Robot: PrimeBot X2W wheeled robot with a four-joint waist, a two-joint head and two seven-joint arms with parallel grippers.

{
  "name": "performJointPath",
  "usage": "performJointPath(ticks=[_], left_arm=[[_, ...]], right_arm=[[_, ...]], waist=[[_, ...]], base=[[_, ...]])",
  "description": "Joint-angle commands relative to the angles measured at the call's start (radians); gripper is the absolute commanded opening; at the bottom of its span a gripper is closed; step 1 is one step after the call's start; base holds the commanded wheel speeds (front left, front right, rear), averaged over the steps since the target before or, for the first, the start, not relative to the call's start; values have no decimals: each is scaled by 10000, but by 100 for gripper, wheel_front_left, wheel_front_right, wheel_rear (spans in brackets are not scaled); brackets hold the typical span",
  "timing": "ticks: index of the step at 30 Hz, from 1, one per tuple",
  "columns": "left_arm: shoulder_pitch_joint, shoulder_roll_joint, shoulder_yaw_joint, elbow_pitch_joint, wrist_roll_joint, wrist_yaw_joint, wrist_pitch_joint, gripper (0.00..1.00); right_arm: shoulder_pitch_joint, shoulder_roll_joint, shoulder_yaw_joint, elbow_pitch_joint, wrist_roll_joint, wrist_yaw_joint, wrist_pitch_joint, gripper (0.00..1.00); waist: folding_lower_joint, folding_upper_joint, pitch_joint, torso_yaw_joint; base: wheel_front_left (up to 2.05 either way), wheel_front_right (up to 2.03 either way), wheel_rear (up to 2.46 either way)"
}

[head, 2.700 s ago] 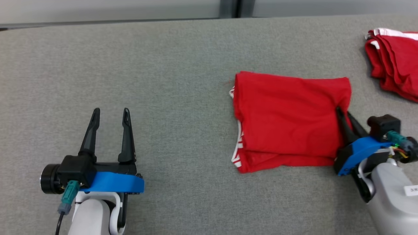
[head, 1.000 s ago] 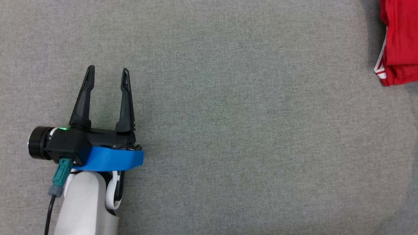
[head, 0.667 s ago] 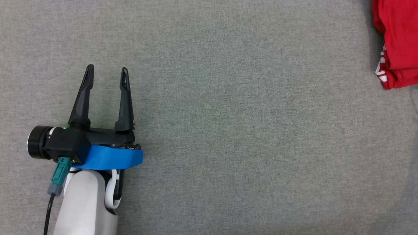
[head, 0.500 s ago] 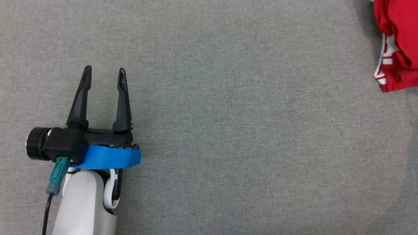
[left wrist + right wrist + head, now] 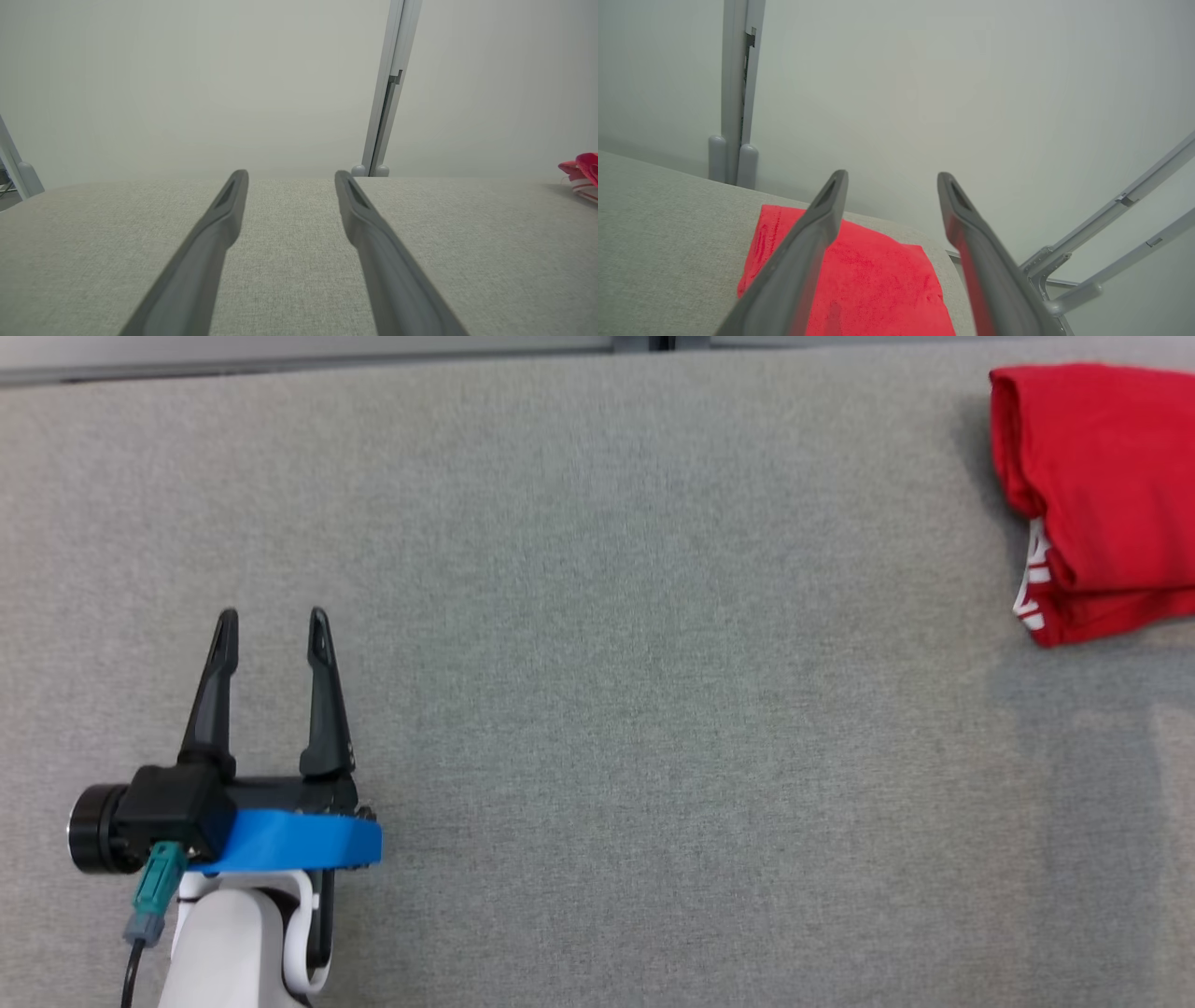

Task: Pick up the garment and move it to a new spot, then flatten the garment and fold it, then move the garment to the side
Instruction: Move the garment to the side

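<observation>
The red garment (image 5: 1102, 495) lies folded at the far right of the counter (image 5: 607, 663) (its edge is cut off). The left gripper (image 5: 273, 613) is wide, well apart; the right gripper (image 5: 892, 176) is wide by it, empty.

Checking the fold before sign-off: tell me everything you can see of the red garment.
The red garment is knit-looking cloth, folded into a rectangle of several layers, with white striped trim peeking out at its left edge. It lies flat on the grey fabric tabletop, near the far right corner. The right claw stands open above it, gripping nothing.
</observation>
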Motion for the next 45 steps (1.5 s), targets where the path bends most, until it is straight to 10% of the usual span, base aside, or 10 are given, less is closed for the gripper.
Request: performJointPath(ticks=[1, 19, 45], left_arm=[[170, 16, 87, 26, -58, 37, -47, 100], [1575, -8, 505, 402, -261, 139, -45, 100], [2251, -35, 246, 885, -344, 140, -47, 100]], right_arm=[[217, 222, 159, -159, 88, -1, -171, 100], [2479, 2476, 1819, -1053, 1367, 0, -1561, 100], [6541, 4278, 617, -3322, 1388, 0, -1147, 100]], waist=[[1, 0, -300, -124], [1, 0, -2098, 12], [1, 0, -3330, 449]], base=[[0, 0, 0], [0, 0, 0], [0, 0, 0]])
